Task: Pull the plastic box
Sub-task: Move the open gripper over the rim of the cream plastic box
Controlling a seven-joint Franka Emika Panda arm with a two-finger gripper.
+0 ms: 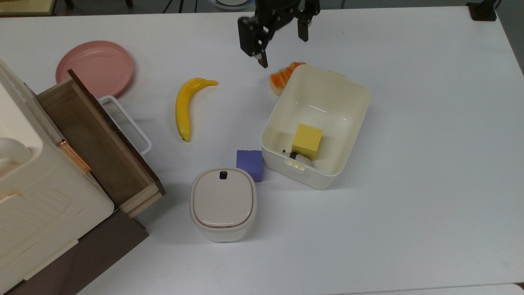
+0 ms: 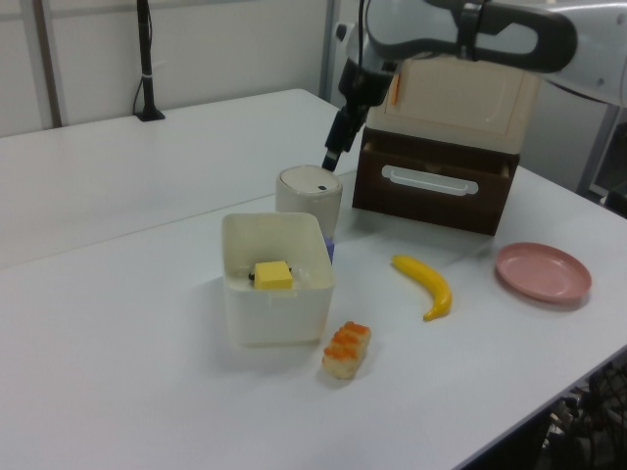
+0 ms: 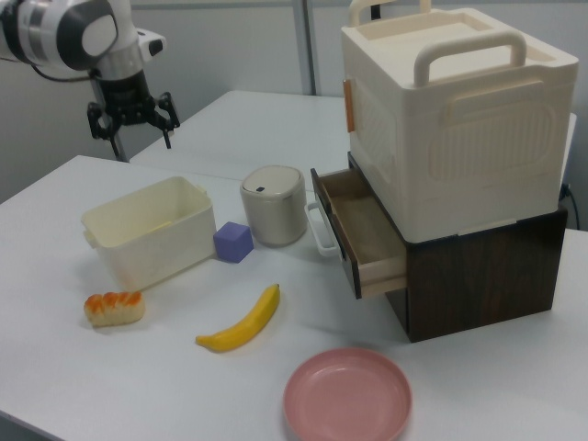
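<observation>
The plastic box (image 1: 319, 95) is a lidless cream tub standing mid-table, also seen in the left view (image 2: 279, 305) and the right view (image 3: 147, 241). A yellow block (image 1: 307, 140) lies inside it on a small black-and-white item. My gripper (image 1: 282, 47) hangs open in the air with nothing between its fingers. In the top view it sits above the box's upper-left corner. In the right view the gripper (image 3: 129, 138) is well above and behind the box. In the left view the gripper (image 2: 332, 160) shows edge-on above the lidded bin.
A lidded cream bin (image 1: 223, 203) and a purple cube (image 1: 249, 163) stand close to the box's near-left corner. An orange-topped food piece (image 1: 283, 76) touches its far corner. A banana (image 1: 184, 108), a pink plate (image 1: 95, 67) and a cabinet with an open wooden drawer (image 1: 94, 139) lie at the top view's left.
</observation>
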